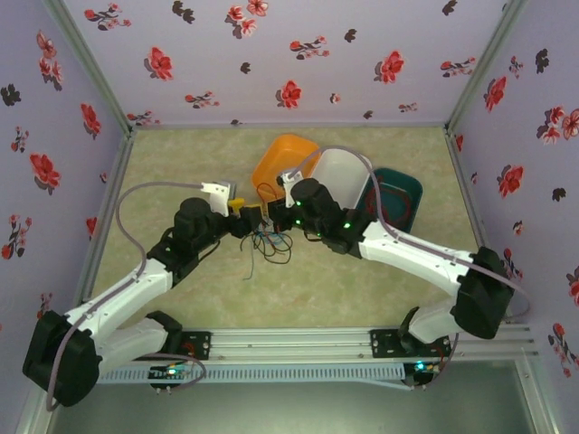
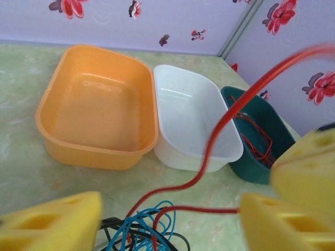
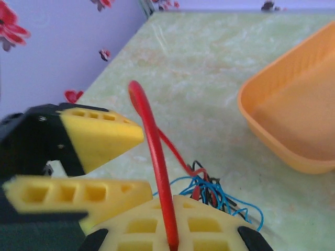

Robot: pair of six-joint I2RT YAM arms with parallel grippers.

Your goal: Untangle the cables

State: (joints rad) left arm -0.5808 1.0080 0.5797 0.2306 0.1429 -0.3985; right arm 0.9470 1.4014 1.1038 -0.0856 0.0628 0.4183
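The cables lie in a tangle (image 1: pixel 270 244) of red, blue and black on the table between both grippers. My right gripper (image 3: pixel 172 243) is shut on the red cable (image 3: pixel 157 157), which rises in an arc from its fingertips. In the left wrist view the same red cable (image 2: pixel 220 125) climbs from the blue cable (image 2: pixel 141 225) and black cable (image 2: pixel 110 225) toward the upper right. My left gripper (image 2: pixel 170 214) stands open high above the tangle; a red strand reaches its right finger (image 2: pixel 282 219). From above, the left gripper (image 1: pixel 242 212) and right gripper (image 1: pixel 274 215) nearly meet.
Three trays stand side by side behind the tangle: an orange tray (image 2: pixel 52 130), a white tray (image 2: pixel 172 151) and a green tray (image 2: pixel 246 167) that holds a coil of red wire (image 2: pixel 259 138). Flowered walls close the table on three sides.
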